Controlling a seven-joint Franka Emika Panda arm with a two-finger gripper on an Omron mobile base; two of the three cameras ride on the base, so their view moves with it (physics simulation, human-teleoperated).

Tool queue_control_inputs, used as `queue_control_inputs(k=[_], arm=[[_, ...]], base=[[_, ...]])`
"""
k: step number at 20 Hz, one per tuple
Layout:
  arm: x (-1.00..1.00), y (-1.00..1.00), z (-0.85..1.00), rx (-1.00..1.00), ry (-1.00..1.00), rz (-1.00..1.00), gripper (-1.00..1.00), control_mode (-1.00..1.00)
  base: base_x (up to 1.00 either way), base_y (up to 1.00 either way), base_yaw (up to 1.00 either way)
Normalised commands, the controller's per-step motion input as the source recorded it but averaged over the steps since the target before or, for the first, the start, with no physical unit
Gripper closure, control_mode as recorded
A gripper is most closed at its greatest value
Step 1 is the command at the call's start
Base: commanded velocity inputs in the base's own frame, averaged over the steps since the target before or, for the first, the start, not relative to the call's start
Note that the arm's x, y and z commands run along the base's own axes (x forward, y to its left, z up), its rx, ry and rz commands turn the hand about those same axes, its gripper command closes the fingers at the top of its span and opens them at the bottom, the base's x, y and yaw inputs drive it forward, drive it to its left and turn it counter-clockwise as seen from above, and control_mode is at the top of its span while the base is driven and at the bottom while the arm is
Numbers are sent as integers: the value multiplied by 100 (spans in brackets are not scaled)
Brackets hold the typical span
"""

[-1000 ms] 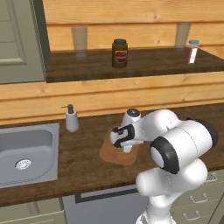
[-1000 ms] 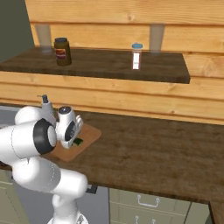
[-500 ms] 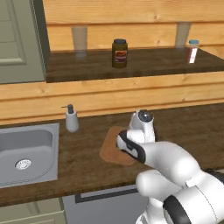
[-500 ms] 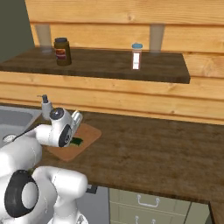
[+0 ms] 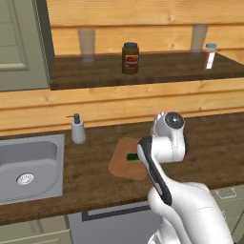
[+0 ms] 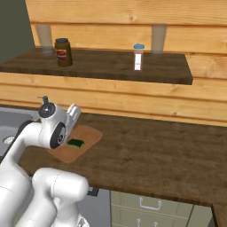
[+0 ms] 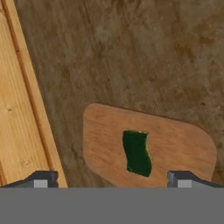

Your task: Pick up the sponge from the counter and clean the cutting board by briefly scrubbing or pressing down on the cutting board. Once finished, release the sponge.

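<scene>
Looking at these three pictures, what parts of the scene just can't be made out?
- Cutting board: its right part sits behind the white arm in the left base view.
- Sponge: partly behind the arm there.
- Jar label: too small to read.
- Gripper: just two finger tips above the hand view's bottom band.
- Sink: cut by the left edge.

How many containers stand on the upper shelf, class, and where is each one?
2: a dark jar near the shelf's middle, and a small white bottle with a blue cap toward its right end. Others could lie outside the views.
</scene>
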Motion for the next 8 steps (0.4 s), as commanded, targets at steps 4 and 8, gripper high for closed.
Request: queue_control_inputs(k=[4,8], arm=[[-19,-25,100,1,13,-6,-100,-100],[-15,-30,97,1,20,-8,-100,-100]], base=[[0,0,0],[0,0,0]])
